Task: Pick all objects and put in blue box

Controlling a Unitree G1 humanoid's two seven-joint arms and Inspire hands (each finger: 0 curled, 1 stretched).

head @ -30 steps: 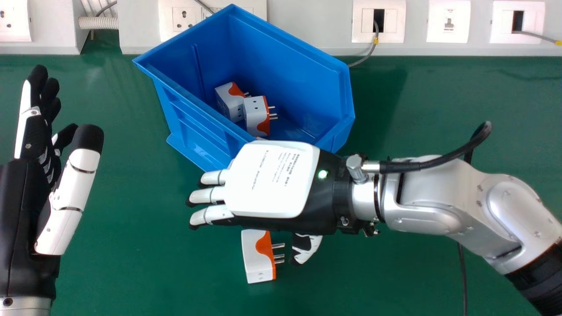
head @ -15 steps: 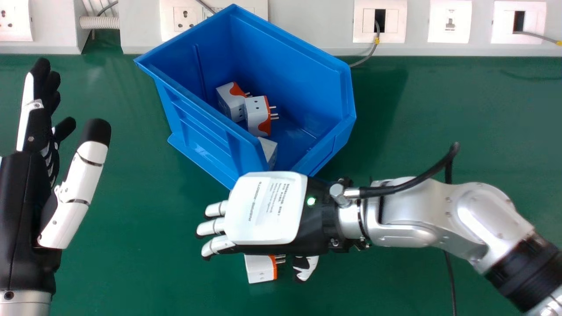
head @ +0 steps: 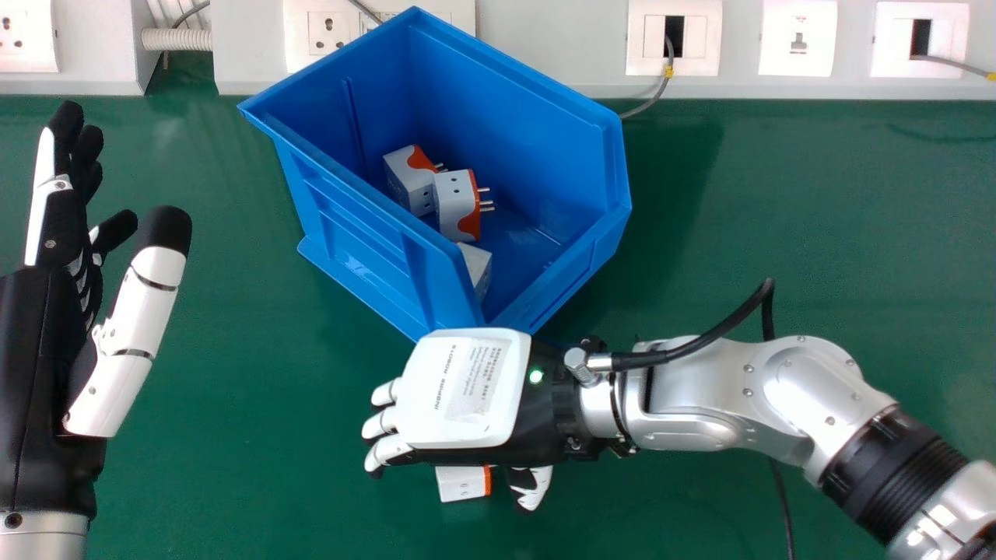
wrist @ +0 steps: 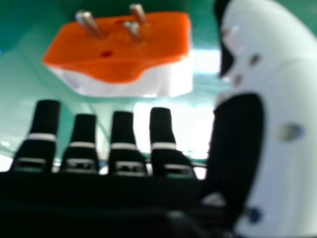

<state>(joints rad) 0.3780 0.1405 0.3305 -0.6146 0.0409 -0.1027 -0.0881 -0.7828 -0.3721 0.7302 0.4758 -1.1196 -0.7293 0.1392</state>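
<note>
We're at the pickup: our right hand (head: 467,397), open and empty, covers the adapter (head: 461,484); next we lower and grip.

The box (head: 358,268) is plain blue, the table (head: 778,233) green, the plugs (head: 454,204) white and orange.

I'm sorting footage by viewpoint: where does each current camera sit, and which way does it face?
Head view: on the robot's head, looking forward and down at the blue box and table; left hand, right hand and right arm show.
Right hand view: at the right hand, looking past its fingertips and thumb towards an orange-and-white adapter.
Both share that adapter and the right hand.
</note>
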